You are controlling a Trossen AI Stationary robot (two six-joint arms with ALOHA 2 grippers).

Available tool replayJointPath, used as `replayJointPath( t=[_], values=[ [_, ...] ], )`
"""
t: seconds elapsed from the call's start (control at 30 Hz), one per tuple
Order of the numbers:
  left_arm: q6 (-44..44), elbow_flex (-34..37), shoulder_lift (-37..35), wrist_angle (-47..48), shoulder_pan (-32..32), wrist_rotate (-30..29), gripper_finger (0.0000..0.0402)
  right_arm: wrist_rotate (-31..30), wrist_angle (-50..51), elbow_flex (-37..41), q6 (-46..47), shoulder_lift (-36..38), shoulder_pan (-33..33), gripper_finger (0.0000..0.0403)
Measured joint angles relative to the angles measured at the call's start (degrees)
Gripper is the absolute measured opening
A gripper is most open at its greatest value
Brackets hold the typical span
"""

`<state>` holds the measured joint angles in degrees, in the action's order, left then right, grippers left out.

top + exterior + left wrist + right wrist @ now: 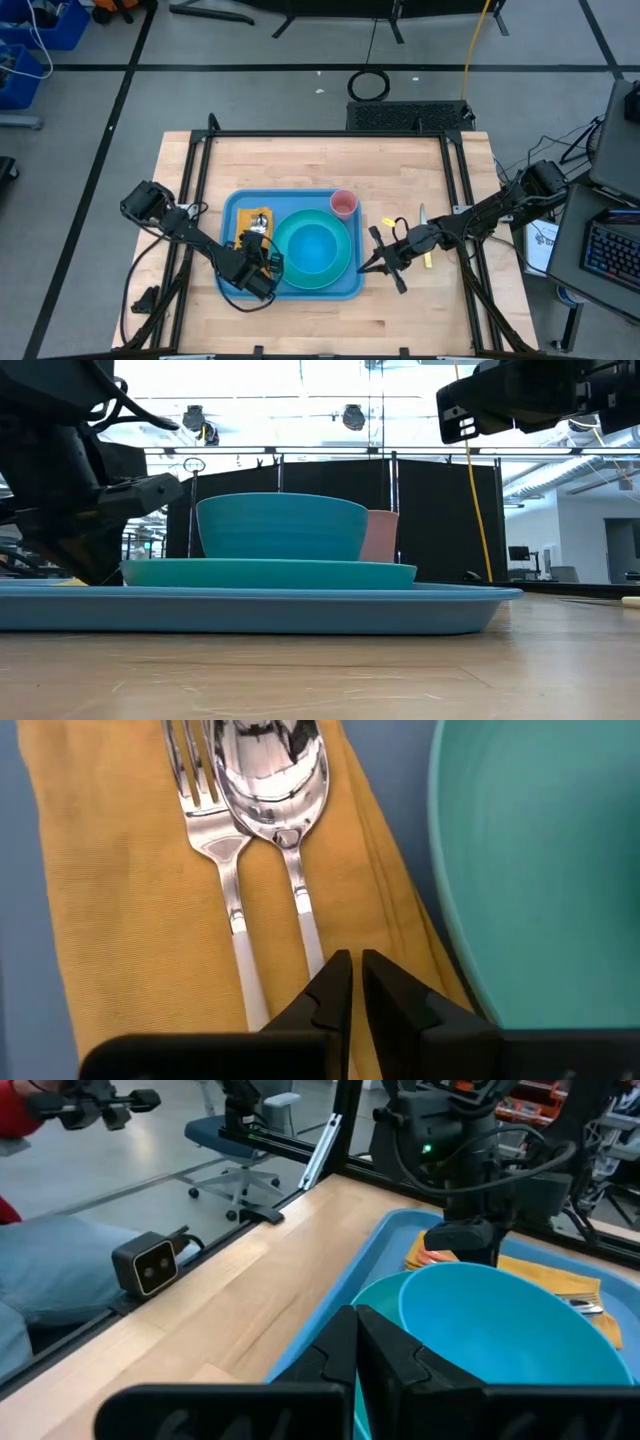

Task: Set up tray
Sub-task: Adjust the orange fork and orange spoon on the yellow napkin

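Left wrist view shows the left end effector (350, 982) nearly shut, apparently gripping the spoon (285, 840) handle on the napkin (130, 890) in the centre-frame tray (232, 205); lift straight, avoiding other cutlery.

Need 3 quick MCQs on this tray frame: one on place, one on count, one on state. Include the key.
1. Where does the pink cup stand?
A. on the tray, by the plate's far rim
B. on bare table
C. inside the bowl

2. How many pieces of cutlery lie on the napkin?
A. one
B. two
C. four

3. How do the left gripper's jaws stand?
A. wide open
B. shut on the bowl
C. nearly shut, on the spoon handle

Key:
1 A, the high view shows it inside the tray rim.
2 B, the left wrist view shows a fork and a spoon.
3 C, only a thin gap between them shows.
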<state>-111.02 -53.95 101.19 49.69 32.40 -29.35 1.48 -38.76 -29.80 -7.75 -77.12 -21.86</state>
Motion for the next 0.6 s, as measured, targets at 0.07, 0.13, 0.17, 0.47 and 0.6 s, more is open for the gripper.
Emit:
replayJointPath(
  t=[0.07,0.13,0.17,0.47,0.6],
  values=[
    [-0.7,0.0,0.0,0.6,0.0,0.4,0.0035,0.0,0.0,0.0,1.3,0.0,0.1,0.0],
    [-1.0,0.0,0.0,1.3,0.0,0.7,0.0035,0.0,0.0,0.0,2.2,0.0,0.1,0.0],
    [-1.1,0.0,0.0,1.6,0.0,0.7,0.0035,0.0,0.0,0.0,2.4,0.0,0.1,0.0],
    [-2.7,-0.1,0.0,4.2,0.5,1.6,0.0035,0.0,0.0,0.0,1.7,0.0,0.1,0.0],
    [-5.1,-0.1,0.0,5.8,0.9,2.7,0.0035,-0.2,0.0,0.0,1.6,0.0,0.1,0.0]
  ],
)
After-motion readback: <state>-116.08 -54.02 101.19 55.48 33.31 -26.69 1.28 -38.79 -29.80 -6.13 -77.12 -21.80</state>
